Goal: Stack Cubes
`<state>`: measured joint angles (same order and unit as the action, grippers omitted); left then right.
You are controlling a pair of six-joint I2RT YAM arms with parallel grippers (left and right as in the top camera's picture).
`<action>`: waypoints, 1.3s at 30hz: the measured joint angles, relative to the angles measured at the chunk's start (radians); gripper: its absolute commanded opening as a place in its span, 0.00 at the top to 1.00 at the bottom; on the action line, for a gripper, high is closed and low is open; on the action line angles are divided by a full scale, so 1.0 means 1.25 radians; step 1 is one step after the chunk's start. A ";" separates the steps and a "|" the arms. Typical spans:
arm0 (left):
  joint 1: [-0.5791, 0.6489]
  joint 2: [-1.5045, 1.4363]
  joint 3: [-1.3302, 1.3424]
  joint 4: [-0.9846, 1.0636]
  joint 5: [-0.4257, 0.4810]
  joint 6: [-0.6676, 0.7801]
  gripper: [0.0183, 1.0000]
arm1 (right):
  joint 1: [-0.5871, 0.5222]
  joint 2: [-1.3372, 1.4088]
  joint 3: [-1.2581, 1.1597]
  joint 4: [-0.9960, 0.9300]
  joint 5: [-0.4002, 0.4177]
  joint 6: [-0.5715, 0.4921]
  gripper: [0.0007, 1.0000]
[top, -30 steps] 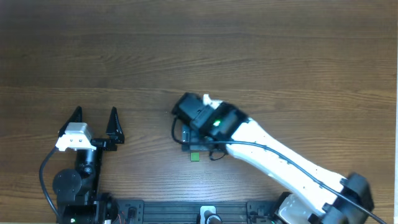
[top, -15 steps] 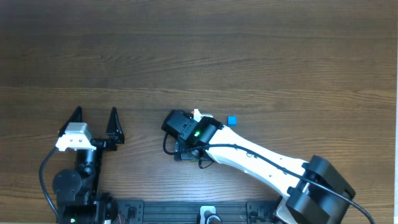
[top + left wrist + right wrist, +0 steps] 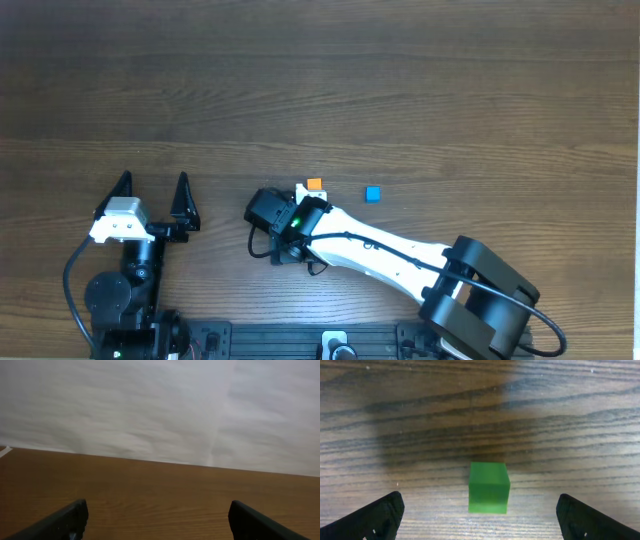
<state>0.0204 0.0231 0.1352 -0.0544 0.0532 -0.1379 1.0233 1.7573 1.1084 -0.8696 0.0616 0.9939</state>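
A small green cube (image 3: 489, 487) rests on the wooden table (image 3: 570, 420), directly below my right gripper (image 3: 479, 509), whose jaws stand open well wide of the cube's two sides. In the top view my right gripper (image 3: 275, 238) sits left of centre near the front, and it covers the green cube. An orange cube (image 3: 314, 184) lies just behind the right wrist, with a blue cube (image 3: 372, 193) a little farther right. My left gripper (image 3: 153, 192) is open and holds nothing at the front left, and its wrist view shows it (image 3: 157, 512) over bare table.
The wooden table (image 3: 320, 80) stretches wide and bare behind the cubes. The right arm (image 3: 400, 255) lies diagonally across the front right. A pale wall (image 3: 160, 405) rises beyond the table edge in the left wrist view.
My right gripper has swung left across the table, uncovering first the blue cube and then the orange one. The green cube, seen earlier beside the gripper, is now under it. The left arm has stayed still.
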 measured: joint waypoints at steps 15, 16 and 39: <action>0.000 0.000 0.000 0.000 0.000 0.000 0.10 | -0.012 0.039 -0.027 0.048 0.002 -0.002 0.08; 0.000 0.000 0.000 0.000 0.000 0.000 0.10 | -0.015 0.039 -0.031 0.053 0.001 -0.002 0.09; 0.000 0.000 0.000 0.000 0.000 0.000 0.10 | -0.026 0.039 -0.048 0.078 -0.008 -0.003 0.59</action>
<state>0.0204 0.0231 0.1352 -0.0540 0.0532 -0.1375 0.9905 1.8057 1.0485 -0.7727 0.0517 0.9901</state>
